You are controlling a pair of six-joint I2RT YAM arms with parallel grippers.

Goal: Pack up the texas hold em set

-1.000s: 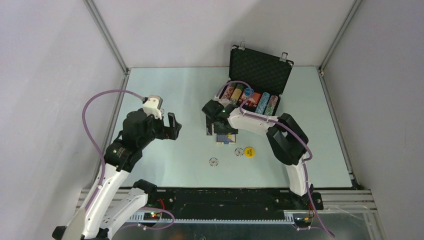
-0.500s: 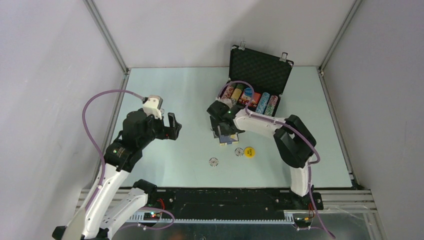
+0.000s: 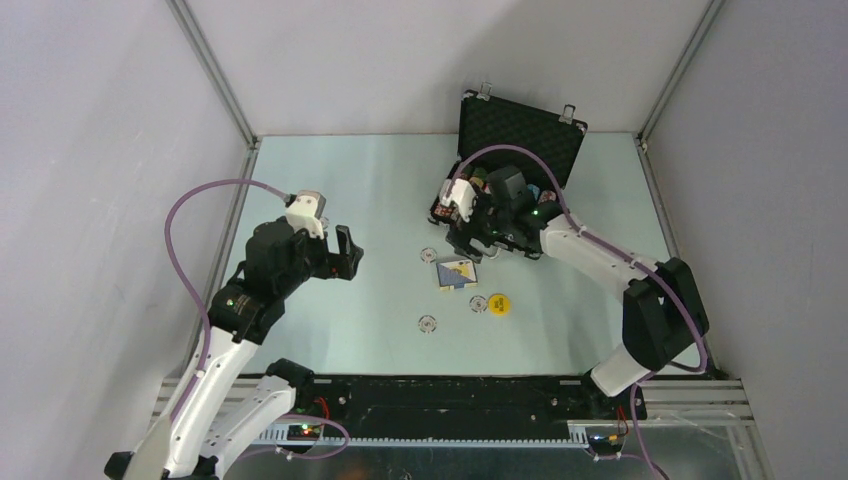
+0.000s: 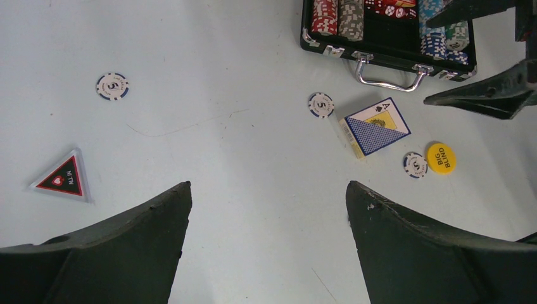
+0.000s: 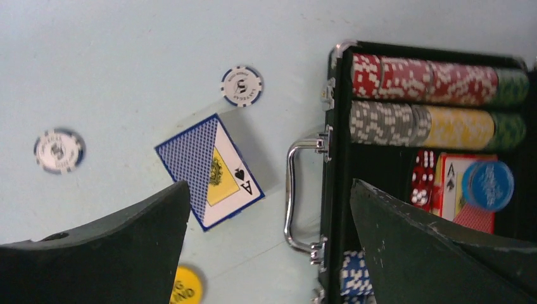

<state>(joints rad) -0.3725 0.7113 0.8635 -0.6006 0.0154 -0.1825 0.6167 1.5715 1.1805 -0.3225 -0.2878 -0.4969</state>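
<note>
Top external: briefcase (image 3: 522, 140) stands open at the far right of the table (image 3: 340, 180), lid upright. Right gripper (image 3: 468, 238) hovers at its near-left rim, jaws wide, empty. Left gripper (image 3: 347, 256) is raised at left, also wide and empty.

Left wrist: "ALL IN" triangle (image 4: 63, 177), loose chip (image 4: 113, 86), card deck (image 4: 377, 126) and yellow disc (image 4: 441, 158) lie outside the case.

Right wrist: chip rows (image 5: 421, 79), red dice (image 5: 420, 183) and blue disc (image 5: 487, 185) sit in compartments. Judged step: collecting strays. The deck, just beside the handle (image 5: 292, 190), seems next; it lies flat, so it needs a low pinch across its edges.
</note>
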